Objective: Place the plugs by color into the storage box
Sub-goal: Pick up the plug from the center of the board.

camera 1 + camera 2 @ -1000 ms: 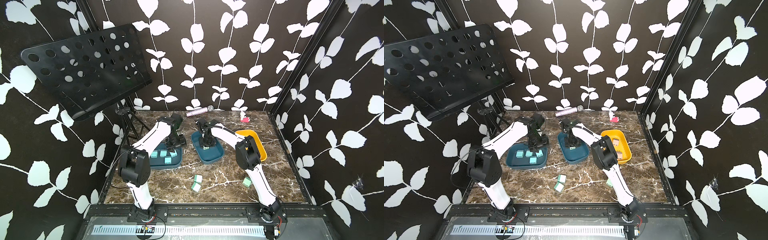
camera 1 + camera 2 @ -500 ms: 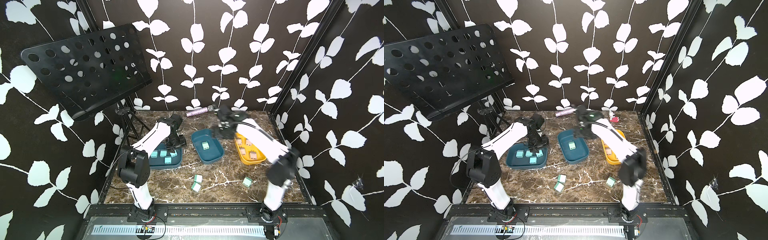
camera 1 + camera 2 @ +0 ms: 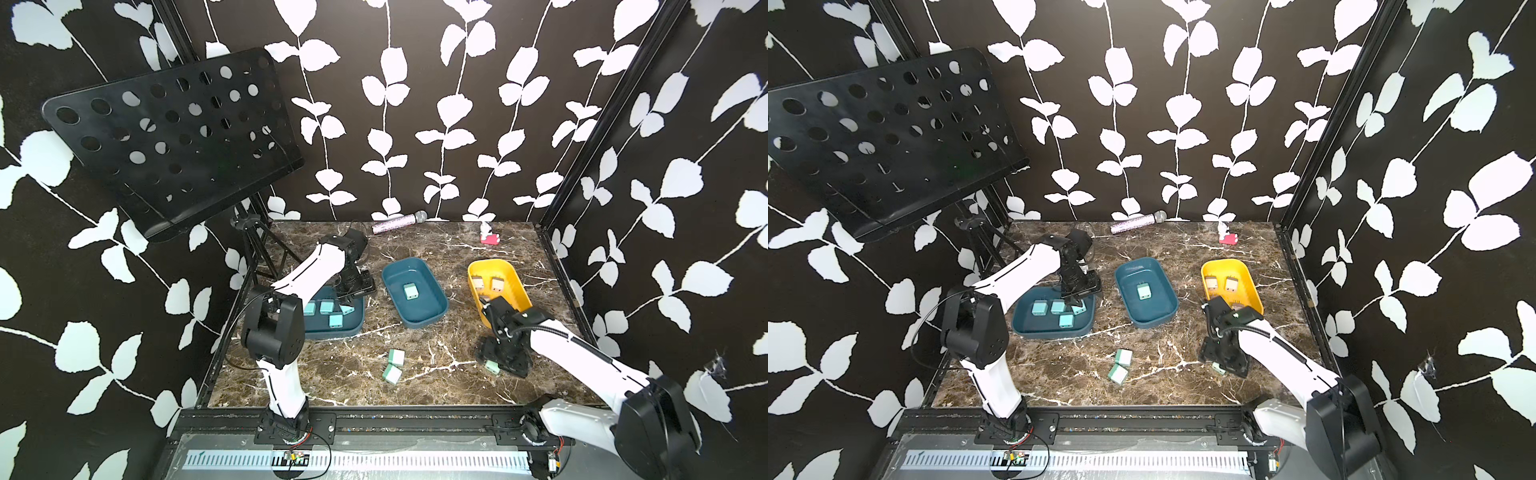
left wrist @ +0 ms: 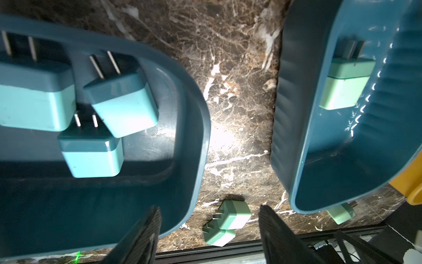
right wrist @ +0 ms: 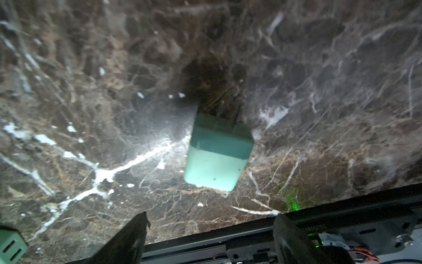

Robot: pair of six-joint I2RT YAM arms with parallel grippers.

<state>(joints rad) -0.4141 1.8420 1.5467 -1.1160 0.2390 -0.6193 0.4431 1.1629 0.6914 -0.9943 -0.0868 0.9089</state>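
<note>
Black and spread, the right jaws hang low over the marble worktop (image 3: 451,253) at about four o'clock from its middle, with nothing between them. In the right wrist view a mint-green plug (image 5: 217,155) lies flat on the marble just ahead of the two fingertips. It is apart from both, and its blurred prongs are turned away from them. In both top views it peeps out at the seven-o'clock side of the right jaws.

The left jaws are spread too and empty, poised over the two-o'clock corner of the left teal tray (image 3: 332,333), which sits at nine o'clock on the worktop. Four light blue plugs (image 3: 1040,308) lie close together in that tray, one of them partly under the left jaws.

Near the worktop's middle, the middle teal tray (image 3: 419,309) holds a lone mint plug (image 3: 410,291). At six o'clock two loose mint plugs (image 3: 396,356) lie on the bare marble, touching or nearly so.

Between two and three o'clock the yellow tray (image 3: 513,286) shows two pinkish beige plugs (image 3: 478,282) side by side at its far end. The right arm hides its near end.

At twelve o'clock a microphone (image 3: 399,222) lies by the back wall, and at one o'clock sits a small red thing (image 3: 489,237).
</note>
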